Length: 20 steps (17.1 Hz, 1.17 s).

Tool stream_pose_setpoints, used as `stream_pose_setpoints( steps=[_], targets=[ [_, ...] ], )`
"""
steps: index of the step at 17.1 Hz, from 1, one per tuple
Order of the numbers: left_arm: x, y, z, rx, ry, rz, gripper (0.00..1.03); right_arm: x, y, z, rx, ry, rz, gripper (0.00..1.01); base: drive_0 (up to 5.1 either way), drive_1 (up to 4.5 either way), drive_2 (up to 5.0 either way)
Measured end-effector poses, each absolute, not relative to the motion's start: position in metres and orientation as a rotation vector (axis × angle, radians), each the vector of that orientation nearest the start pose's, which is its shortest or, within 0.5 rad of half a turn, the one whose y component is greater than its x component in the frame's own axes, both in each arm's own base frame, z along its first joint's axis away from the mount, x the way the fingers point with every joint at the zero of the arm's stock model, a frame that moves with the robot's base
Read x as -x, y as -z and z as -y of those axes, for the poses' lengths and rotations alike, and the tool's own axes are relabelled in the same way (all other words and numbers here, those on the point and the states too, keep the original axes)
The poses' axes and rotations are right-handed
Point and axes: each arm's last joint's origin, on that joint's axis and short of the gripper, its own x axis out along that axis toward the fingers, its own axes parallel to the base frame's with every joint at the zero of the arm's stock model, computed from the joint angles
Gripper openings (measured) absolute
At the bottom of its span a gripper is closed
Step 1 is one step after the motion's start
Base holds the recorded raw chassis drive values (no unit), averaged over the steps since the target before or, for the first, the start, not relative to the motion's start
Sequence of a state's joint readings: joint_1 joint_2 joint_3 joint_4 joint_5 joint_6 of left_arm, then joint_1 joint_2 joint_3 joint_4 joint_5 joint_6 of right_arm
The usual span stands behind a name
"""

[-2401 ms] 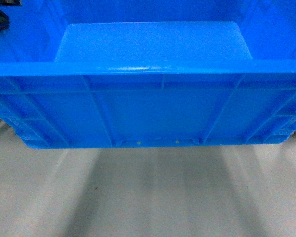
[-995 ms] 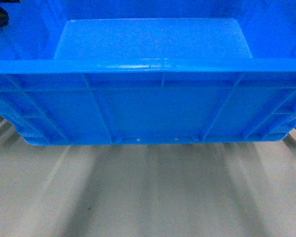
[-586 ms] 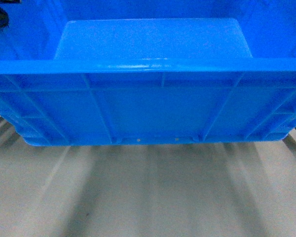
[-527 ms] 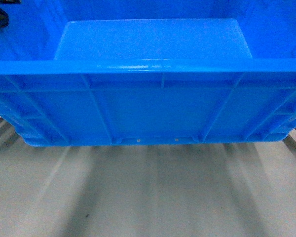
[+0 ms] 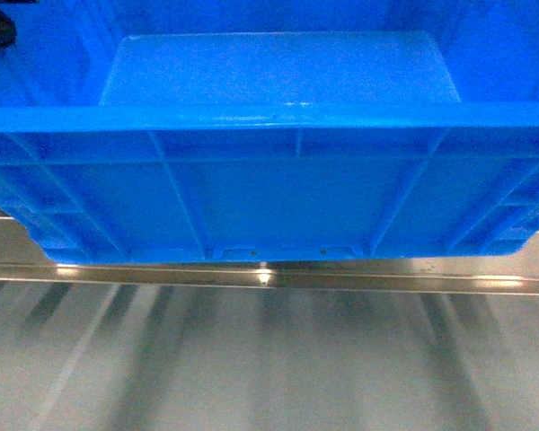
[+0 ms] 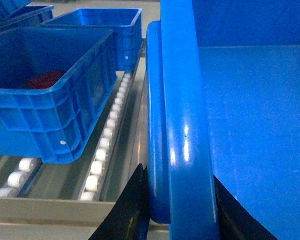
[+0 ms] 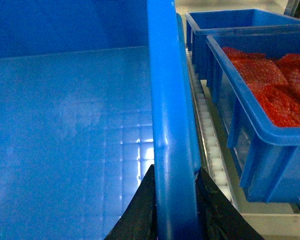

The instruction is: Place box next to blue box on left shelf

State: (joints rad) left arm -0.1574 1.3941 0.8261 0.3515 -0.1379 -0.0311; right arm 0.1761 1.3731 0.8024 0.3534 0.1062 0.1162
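Both grippers, left gripper [image 6: 182,220] and right gripper [image 7: 175,210], clamp the box [image 5: 278,180] rims, so you carry it level toward the shelf ahead.

End effector [image 7: 176,200] clamped on the box [image 7: 65,125] rim

Black fingers [image 7: 140,205] straddle the thick blue rim; smooth floor lies to its left, while to its right white rollers [image 7: 210,145] run beside a blue tray [image 7: 255,150] holding red contents [image 7: 275,90].

Black pincer fingers, matte and smooth.
Left pincer [image 6: 177,220]: dark, tapered fingers [image 6: 125,212]. Right pincer [image 7: 175,210]: same black, curved edges.
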Motion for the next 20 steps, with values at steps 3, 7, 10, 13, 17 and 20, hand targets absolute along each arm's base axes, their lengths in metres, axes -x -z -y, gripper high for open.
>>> stream_pose_setpoints(
  steps=[3, 7, 10, 13, 17, 20],
  targets=[
    [-0.3034, -0.2614, 0.0441, -0.002, 0.015, -0.215, 0.22, -0.2969, -0.2594, -0.0497, -0.085, -0.056, -0.221, 0.13, 0.0, 4.34, -4.3],
    [-0.3034, -0.2614, 0.0441, -0.001, 0.015, -0.215, 0.22, -0.2969, -0.2595, -0.0497, -0.085, -0.058, -0.22, 0.13, 0.0, 4.35, -4.3],
    [-0.3034, -0.2615, 0.0441, -0.002, 0.015, -0.214, 0.22, -0.297, -0.2593, -0.0497, -0.085, -0.058, -0.222, 0.13, 0.0, 1.25, -1.3],
    [-0.3034, -0.2615, 0.0441, -0.002, 0.015, -0.214, 0.22, -0.297, -0.2593, -0.0497, -0.086, -0.057, -0.221, 0.13, 0.0, 0.0, 0.0],
    [-0.3034, -0.2615, 0.0441, -0.002, 0.015, -0.214, 0.22, -0.2969, -0.2594, -0.0497, -0.086, -0.058, -0.221, 0.13, 0.0, 0.0, 0.0],
    [-0.3034, -0.2615, 0.0441, -0.002, 0.015, -0.214, 0.22, -0.2969, -0.2595, -0.0497, -0.086, -0.058, -0.22, 0.13, 0.0, 0.0, 0.0]
  ],
)
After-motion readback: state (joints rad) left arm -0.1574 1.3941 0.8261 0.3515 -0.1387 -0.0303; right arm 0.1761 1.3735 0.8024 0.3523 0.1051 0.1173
